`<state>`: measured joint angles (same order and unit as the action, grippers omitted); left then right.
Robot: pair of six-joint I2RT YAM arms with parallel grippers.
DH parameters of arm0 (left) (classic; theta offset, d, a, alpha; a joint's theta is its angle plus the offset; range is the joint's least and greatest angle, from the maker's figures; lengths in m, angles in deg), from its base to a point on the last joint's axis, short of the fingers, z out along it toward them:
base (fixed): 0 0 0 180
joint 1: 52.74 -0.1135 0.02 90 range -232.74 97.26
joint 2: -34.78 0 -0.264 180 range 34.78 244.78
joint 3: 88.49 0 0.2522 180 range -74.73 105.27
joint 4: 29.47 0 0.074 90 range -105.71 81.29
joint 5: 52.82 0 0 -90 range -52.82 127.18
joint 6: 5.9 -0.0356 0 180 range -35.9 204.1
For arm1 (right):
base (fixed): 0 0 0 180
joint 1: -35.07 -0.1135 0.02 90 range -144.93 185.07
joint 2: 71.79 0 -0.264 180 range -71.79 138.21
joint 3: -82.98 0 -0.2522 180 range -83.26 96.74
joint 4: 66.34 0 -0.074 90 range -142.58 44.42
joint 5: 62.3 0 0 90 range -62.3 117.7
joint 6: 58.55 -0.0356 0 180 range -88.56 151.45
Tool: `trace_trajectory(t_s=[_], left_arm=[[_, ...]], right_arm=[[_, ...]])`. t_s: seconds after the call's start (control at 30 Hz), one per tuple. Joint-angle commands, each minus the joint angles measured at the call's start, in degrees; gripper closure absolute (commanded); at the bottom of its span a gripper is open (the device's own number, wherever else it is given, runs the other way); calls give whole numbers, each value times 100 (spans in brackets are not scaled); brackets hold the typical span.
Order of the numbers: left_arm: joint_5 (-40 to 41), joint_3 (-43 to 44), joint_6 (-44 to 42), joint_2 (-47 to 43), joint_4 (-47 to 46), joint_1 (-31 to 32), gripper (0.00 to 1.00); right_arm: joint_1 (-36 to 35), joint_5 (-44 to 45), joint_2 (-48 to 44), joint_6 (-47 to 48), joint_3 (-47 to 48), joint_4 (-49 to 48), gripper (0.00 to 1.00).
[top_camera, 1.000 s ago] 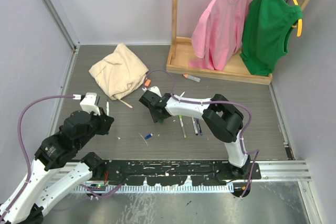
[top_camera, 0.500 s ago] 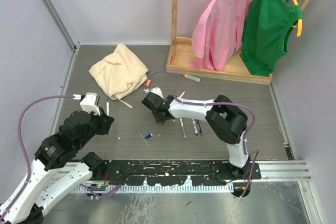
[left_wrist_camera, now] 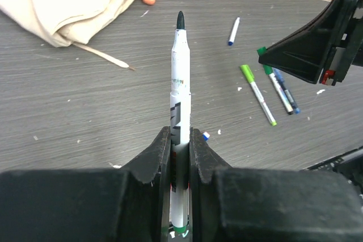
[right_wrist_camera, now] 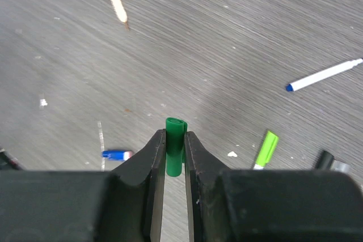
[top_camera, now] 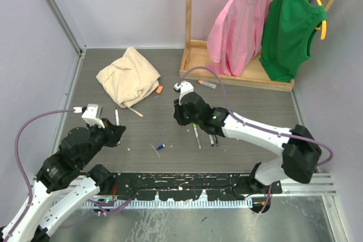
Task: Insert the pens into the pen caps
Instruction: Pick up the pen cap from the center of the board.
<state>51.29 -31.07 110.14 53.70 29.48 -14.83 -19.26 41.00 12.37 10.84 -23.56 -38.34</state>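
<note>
Pinching a green cap (right_wrist_camera: 175,147) at lower centre of its wrist view, the right gripper (right_wrist_camera: 174,139) hovers while the left gripper (left_wrist_camera: 180,134) clamps a white pen (left_wrist_camera: 180,83).

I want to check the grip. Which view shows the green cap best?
Right wrist view: the green cap is close and sharp, clamped in the right tool. The left wrist view shows at most a small green bit; from the top it is hidden.
</note>
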Motion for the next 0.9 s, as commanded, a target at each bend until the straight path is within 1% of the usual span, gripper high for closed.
trace_trajectory(t_s=[0.0,0.07,0.17,0.2,0.27,0.37,0.47,0.53,0.6,0.67,0.77,0.87], left_arm=[[-576,-24,54,18,-829,-3,100],[-826,-30,50,115,-1002,-3,100],[-1318,-94,57,294,-1463,-5,100],[-1476,-119,73,359,-1582,-7,100],[-1813,-178,96,554,-1958,-9,100],[-2287,-224,158,986,-2438,-4,100],[-2754,-175,208,1482,-2866,1,100],[-2849,-78,197,1823,-3059,113,100],[-2694,13,136,2072,-3243,388,100],[-2381,85,56,2297,-3457,837,100],[-2043,87,17,2596,-3834,1380,100],[-2014,-25,81,2838,-4418,1707,100]], right_arm=[[329,-1086,-803,134,-649,-1329,100],[635,-1751,-1072,-44,-822,-1607,100],[1236,-2867,-1326,-661,-1251,-2454,100],[1402,-3148,-1426,-866,-1425,-2769,100],[1597,-3425,-1656,-1205,-1732,-3368,100],[1691,-3258,-2077,-1576,-2107,-3996,100],[1708,-2640,-2511,-1839,-2349,-4198,100],[1714,-2221,-2821,-1955,-2562,-4399,100],[1715,-1838,-3164,-2106,-2876,-4740,100],[1740,-1624,-3399,-2250,-3101,-5014,100],[1779,-1589,-3670,-2512,-3229,-5255,99],[1780,-1881,-3750,-2681,-3233,-5598,100]])
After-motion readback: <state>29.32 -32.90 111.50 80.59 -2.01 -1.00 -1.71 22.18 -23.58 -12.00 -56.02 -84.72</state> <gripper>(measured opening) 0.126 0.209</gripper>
